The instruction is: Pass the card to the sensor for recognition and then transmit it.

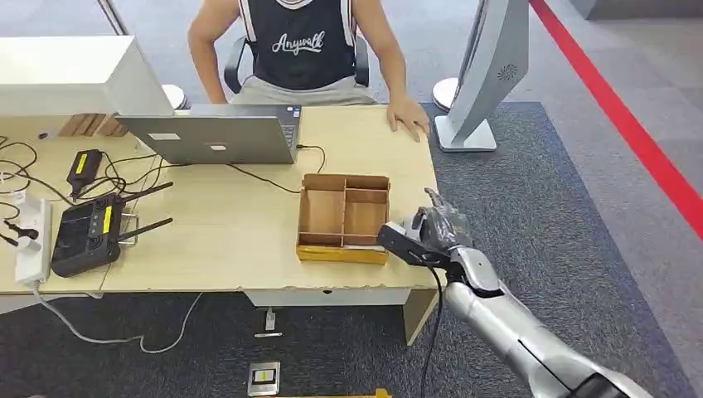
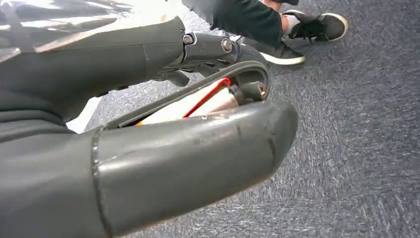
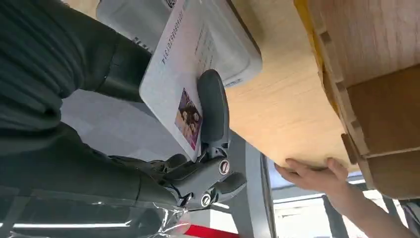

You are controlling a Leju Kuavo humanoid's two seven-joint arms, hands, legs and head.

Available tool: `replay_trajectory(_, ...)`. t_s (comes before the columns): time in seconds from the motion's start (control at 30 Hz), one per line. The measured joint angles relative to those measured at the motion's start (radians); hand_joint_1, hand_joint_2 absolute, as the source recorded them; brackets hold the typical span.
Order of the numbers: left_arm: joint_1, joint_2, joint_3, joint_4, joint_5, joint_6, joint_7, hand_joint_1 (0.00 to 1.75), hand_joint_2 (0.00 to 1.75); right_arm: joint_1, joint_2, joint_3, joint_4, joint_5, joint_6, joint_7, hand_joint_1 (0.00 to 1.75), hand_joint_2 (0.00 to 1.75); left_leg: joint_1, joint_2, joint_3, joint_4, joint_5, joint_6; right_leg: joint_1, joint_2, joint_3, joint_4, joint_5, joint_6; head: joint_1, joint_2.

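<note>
At the table's (image 1: 249,249) left edge a white power strip (image 1: 31,240) lies among black cables, with a black router (image 1: 83,236) beside it, its antennas pointing toward the middle. Further along, near the far edge, an open grey laptop (image 1: 217,133) faces a seated person (image 1: 303,46), whose head is cut off by the frame and whose hand (image 1: 408,116) rests flat at the far right corner. A divided wooden box (image 1: 344,217) sits at the near right edge. Just beyond it, over the right edge, the right hand (image 1: 431,232) holds the card (image 3: 176,84): the wrist view shows a white card with a small colourful picture and a printed number pinched between thumb and a dark finger (image 3: 214,111), hovering beside a white device (image 3: 225,47) whose outline is partly hidden behind the card. The left hand (image 2: 188,148) hangs over grey carpet (image 2: 356,148); whether its fingers grip anything is hard to tell. A grey monitor stand (image 1: 485,75) rises on the carpet past the table.
</note>
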Motion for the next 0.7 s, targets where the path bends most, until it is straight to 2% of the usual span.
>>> replay_trajectory(0.43,0.0,-0.002,0.001,0.0,0.0,0.0,-0.008,0.0,0.0,0.009,0.015,0.017,0.041,-0.024,-0.026,0.0,1.75,1.75,0.0,0.001,0.001,0.0,0.0,0.0,0.0,0.0,0.0,0.0,0.0,0.0,0.0,0.0)
replay_trajectory(0.7,0.0,-0.002,0.001,0.0,0.0,-0.001,0.012,0.0,0.0,0.012,0.02,0.017,0.059,-0.031,-0.034,-0.008,1.75,1.75,0.0,0.001,0.001,0.0,0.0,0.0,0.0,0.0,0.001,0.0,0.0,0.0,0.0,0.0)
